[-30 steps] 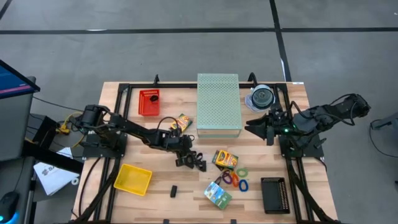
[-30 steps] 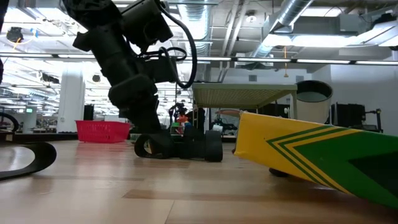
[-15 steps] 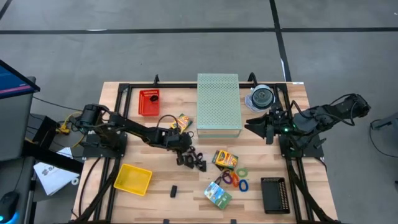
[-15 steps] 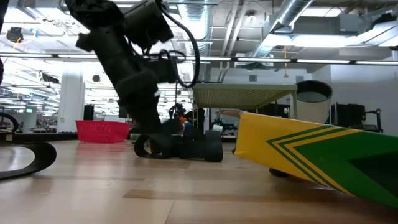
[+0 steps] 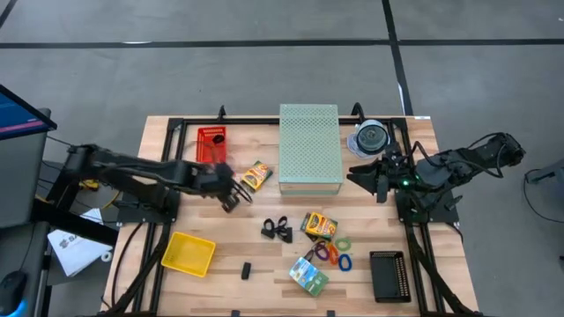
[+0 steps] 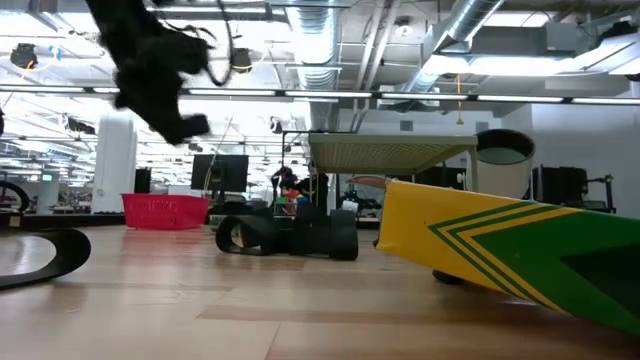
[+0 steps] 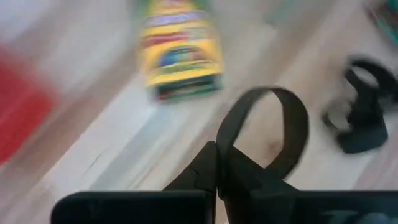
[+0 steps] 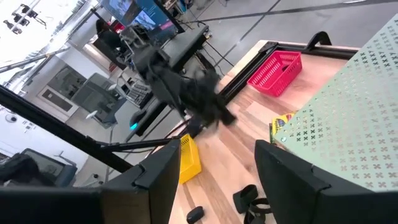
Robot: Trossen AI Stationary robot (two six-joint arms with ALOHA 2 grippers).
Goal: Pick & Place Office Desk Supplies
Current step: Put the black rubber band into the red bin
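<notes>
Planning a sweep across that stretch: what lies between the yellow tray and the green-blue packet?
One small black item lies on the bare wood between the yellow tray and the green-blue packet, touching neither. The high view shows it.

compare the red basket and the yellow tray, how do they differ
The red basket sits at the table's far edge, by the left arm's side; the yellow tray lies nearer the front edge. The red basket holds a small dark item; the yellow tray looks empty. The red basket has mesh-like walls, the yellow tray plain ones. Both are small, open-topped and rectangular, left of the pale green box.
</notes>
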